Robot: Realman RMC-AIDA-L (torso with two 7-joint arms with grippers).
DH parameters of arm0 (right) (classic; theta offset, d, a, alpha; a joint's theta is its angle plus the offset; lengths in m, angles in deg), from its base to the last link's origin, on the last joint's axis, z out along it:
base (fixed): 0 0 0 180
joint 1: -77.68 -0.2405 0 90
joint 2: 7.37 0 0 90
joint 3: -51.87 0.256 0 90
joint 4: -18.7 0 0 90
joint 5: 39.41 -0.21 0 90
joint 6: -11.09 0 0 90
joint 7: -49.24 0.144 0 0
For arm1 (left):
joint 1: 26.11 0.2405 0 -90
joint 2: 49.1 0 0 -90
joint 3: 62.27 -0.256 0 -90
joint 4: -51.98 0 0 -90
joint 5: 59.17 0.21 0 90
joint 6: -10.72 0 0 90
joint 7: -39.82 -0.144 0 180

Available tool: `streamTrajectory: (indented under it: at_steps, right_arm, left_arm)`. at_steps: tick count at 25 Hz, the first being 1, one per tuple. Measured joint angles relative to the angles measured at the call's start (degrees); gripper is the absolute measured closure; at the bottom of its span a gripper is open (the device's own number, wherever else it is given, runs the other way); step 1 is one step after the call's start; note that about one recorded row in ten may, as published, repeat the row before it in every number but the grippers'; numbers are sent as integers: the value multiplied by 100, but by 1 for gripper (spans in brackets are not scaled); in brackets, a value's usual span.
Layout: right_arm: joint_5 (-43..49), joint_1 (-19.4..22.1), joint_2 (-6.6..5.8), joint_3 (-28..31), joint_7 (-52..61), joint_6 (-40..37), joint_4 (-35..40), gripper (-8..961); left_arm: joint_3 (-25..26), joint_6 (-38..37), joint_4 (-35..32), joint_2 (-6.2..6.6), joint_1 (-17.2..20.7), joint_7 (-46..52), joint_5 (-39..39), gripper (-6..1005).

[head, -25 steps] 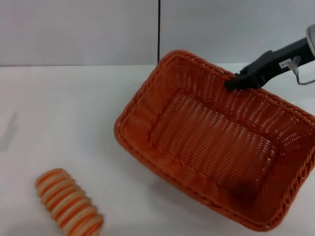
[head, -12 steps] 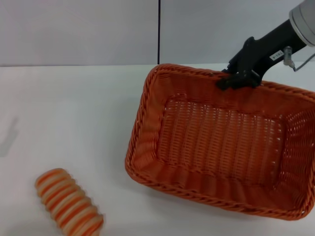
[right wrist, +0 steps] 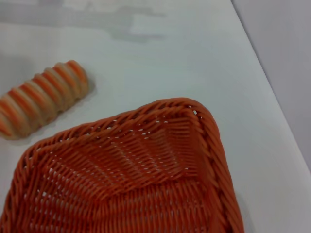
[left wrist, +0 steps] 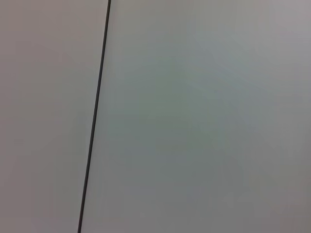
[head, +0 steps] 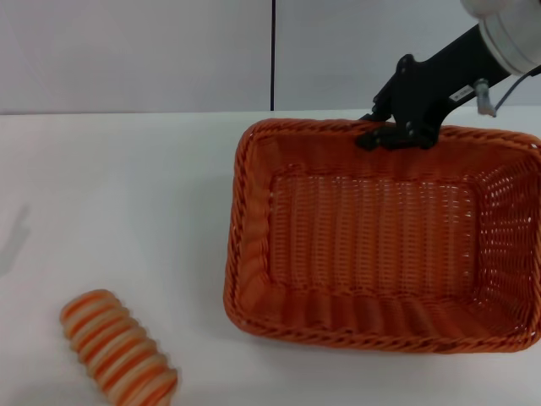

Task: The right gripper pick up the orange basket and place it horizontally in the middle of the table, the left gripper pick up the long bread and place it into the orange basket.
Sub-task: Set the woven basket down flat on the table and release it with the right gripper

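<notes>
Right end effector (head: 390, 135): clamped on far long rim of orange basket (head: 380, 245), near rim's middle. Basket body extending from end effector toward robot, long axis crosswise, roughly horizontal; resting on or just above desk (head: 127, 194), cannot tell which. Sits right of desk centre. Long bread (head: 118, 353): on desk, well apart from end effector, beyond basket's left short wall, axis diagonal. Left end effector: open; judged nearer arm for bread.

long bread (head: 117, 353) front-left, orange basket (head: 380, 237) right
</notes>
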Motion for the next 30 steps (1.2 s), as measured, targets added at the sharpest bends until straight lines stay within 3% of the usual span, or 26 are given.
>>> streamTrajectory:
  at_steps: [4, 9, 20, 30]
  right_arm:
    - [-45, -9, 187, -8, -343, 53, 40, 706]
    - [-99, -69, 288, -20, -518, 78, 66, 695]
    - [-305, 120, 386, -72, -588, 401, 138, 670]
    - [-635, 341, 397, -797, -636, 682, 122, 648]
  left_arm:
    - [21, -28, -22, 10, 25, -18, -18, 271]
    - [25, -51, -21, 13, 61, 2, -29, 270]
    - [25, -52, -8, 15, 122, -16, -37, 270]
    - [25, -42, -7, 16, 107, 40, -36, 269]
